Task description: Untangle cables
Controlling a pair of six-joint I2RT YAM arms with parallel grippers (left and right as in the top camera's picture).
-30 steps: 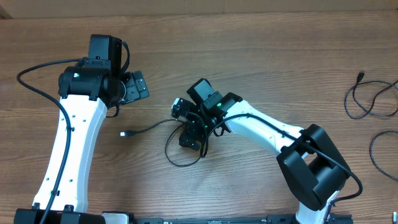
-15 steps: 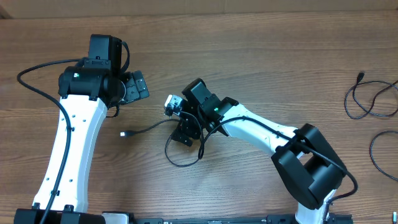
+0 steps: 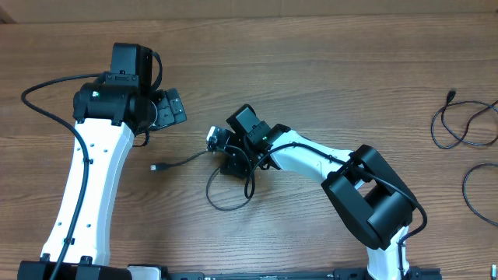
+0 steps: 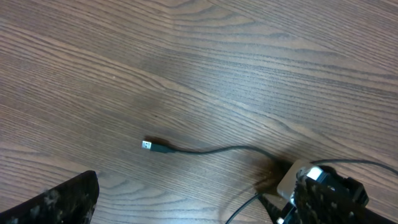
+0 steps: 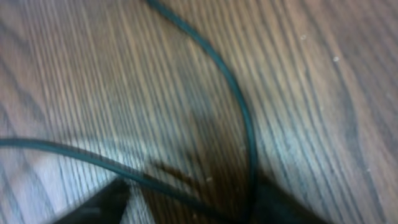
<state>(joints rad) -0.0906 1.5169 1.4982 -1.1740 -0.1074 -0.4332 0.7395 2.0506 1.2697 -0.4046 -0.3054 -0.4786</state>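
Observation:
One thin black cable (image 3: 187, 161) lies left of the table's middle. Its small plug (image 3: 153, 166) points left and its other part curls in a loop (image 3: 226, 204) toward the front. My right gripper (image 3: 233, 163) is low over this cable, where the straight run meets the loop. In the right wrist view its fingers (image 5: 193, 208) are apart, with two strands (image 5: 239, 106) of the cable running between them. My left gripper (image 3: 170, 109) is open and empty, above and behind the plug. The left wrist view shows the plug (image 4: 148, 145) and the cable (image 4: 217, 150) ahead of its fingers (image 4: 193, 211).
Two more thin black cables lie apart at the right edge, one with a plug at the back (image 3: 459, 124) and one nearer the front (image 3: 476, 194). The left arm's thick black cable (image 3: 47, 93) arcs over the left of the wooden table (image 3: 311, 70).
My right gripper has shifted a little left and back over the cable, and its arm has swung round. The cable and the left arm have hardly moved.

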